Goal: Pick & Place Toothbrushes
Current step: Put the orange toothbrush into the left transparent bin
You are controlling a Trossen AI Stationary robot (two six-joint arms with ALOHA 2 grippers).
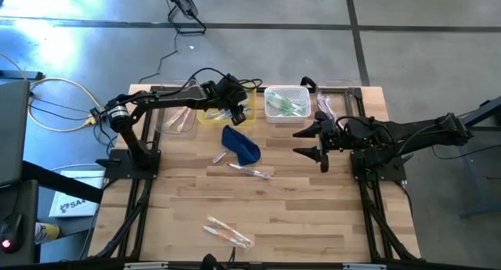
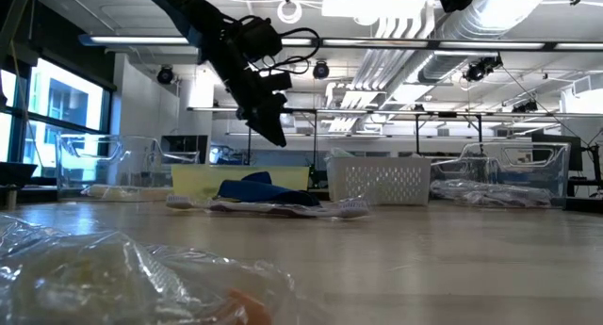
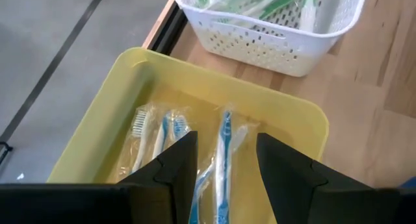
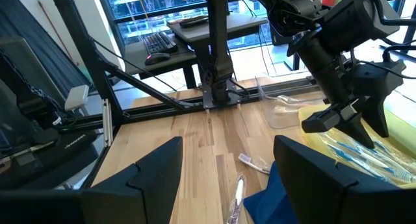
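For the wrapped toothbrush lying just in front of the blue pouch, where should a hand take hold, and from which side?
Grip the wrapped toothbrush at mid-handle, coming straight down from above. It lies flat on the table, long and thin, so the fingers should straddle its narrow width, crosswise to its length. The blue pouch sits close behind it, so stay toward the near side.

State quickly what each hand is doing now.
Left hand: open, empty, over the yellow bin.
Right hand: open, empty, above the table.
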